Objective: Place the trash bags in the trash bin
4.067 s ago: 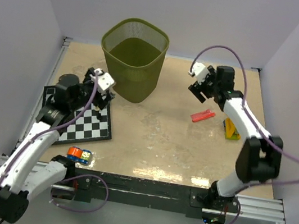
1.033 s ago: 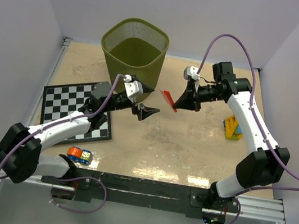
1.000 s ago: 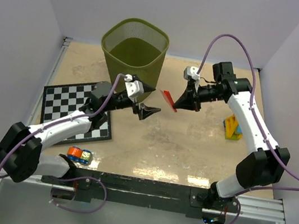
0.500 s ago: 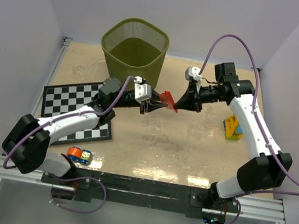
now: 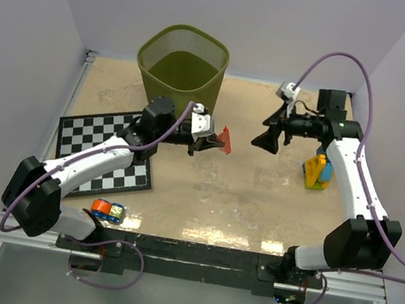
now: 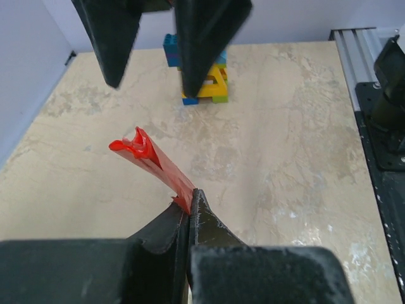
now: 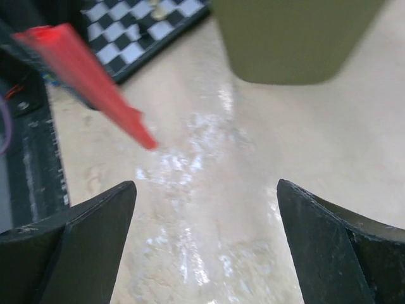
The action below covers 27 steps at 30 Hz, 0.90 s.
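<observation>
The trash bag is a small red strip (image 5: 224,138) held in the air over the middle of the table. My left gripper (image 5: 214,145) is shut on its near end. In the left wrist view the strip (image 6: 150,161) sticks up and away from the pinched fingertips of the left gripper (image 6: 190,200). My right gripper (image 5: 266,132) is open, apart from the strip and to its right. In the right wrist view the strip (image 7: 82,76) is upper left, outside the wide jaws of the right gripper (image 7: 205,187). The olive mesh trash bin (image 5: 179,106) stands at the back, just behind the left gripper.
A checkerboard mat (image 5: 101,158) lies at the left under my left arm. Yellow and blue toy blocks (image 5: 315,172) stand at the right near my right arm. A small orange and blue object (image 5: 107,210) lies by the front edge.
My left gripper reached in and shut on the red strip. The right gripper opened, let go of it and pulled back to the right.
</observation>
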Tool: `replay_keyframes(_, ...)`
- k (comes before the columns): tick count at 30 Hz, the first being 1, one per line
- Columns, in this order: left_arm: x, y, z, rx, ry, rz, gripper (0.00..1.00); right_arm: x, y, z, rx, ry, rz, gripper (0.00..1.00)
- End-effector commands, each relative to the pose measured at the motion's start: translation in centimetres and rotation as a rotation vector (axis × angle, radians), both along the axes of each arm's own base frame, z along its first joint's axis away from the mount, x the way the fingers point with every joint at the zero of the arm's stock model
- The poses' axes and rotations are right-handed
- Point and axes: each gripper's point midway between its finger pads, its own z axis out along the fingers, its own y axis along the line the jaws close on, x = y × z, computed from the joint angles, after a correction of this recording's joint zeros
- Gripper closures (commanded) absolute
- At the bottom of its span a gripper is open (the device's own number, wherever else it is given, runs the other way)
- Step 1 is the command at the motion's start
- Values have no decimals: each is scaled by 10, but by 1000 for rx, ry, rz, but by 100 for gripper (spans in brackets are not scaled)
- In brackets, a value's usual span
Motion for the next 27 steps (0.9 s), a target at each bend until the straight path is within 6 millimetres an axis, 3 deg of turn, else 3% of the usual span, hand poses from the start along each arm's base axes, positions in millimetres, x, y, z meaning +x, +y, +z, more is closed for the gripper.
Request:
replay_keyframes(1,-30,11,5,127,-21,-125,100,28,-23,32,45,-94,-202,1)
replay_keyframes(3,-31,10,12,169,-13,-153,100,36,-27,33,47,-109,-258,1)
replay_keyframes(5,-27,9,19,210,108,-129,100,49,-36,36,41,-128,-362,2)
replay_keyframes(8,-42,12,-25,437,292,-152,100,60,-49,42,32,-173,-485,1)
replay_keyframes(11,-32,25,-65,665,430,-32,100,73,-71,45,-9,-209,-635,1)
replay_keyframes(14,-40,43,-110,872,511,15,100,78,-88,45,-49,-237,-738,1)
replay_keyframes(15,-43,45,-114,926,516,-1,100,77,-92,48,-54,-247,-763,1)
replay_keyframes(16,-42,40,-106,951,521,-12,100,78,-96,49,-61,-253,-784,1)
replay_keyframes(18,-13,12,-51,886,463,13,100,77,-102,52,-68,-265,-811,1)
replay_keyframes(19,22,-8,5,747,361,148,100,77,-104,55,-70,-273,-826,1)
replay_keyframes(20,44,-20,64,588,223,180,100,78,-107,56,-68,-271,-848,1)
replay_keyframes(21,52,-25,95,497,143,208,100,80,-110,58,-66,-273,-865,2)
replay_keyframes(22,47,-21,122,435,65,212,100,81,-112,58,-60,-267,-889,1)
replay_keyframes(24,38,-16,124,397,-15,209,100,84,-122,60,-53,-269,-964,1)
replay_keyframes(26,28,-11,90,473,-37,191,100,87,-132,58,-62,-275,-1016,1)
replay_keyframes(27,13,-8,60,570,10,141,100,88,-137,58,-61,-280,-1045,1)
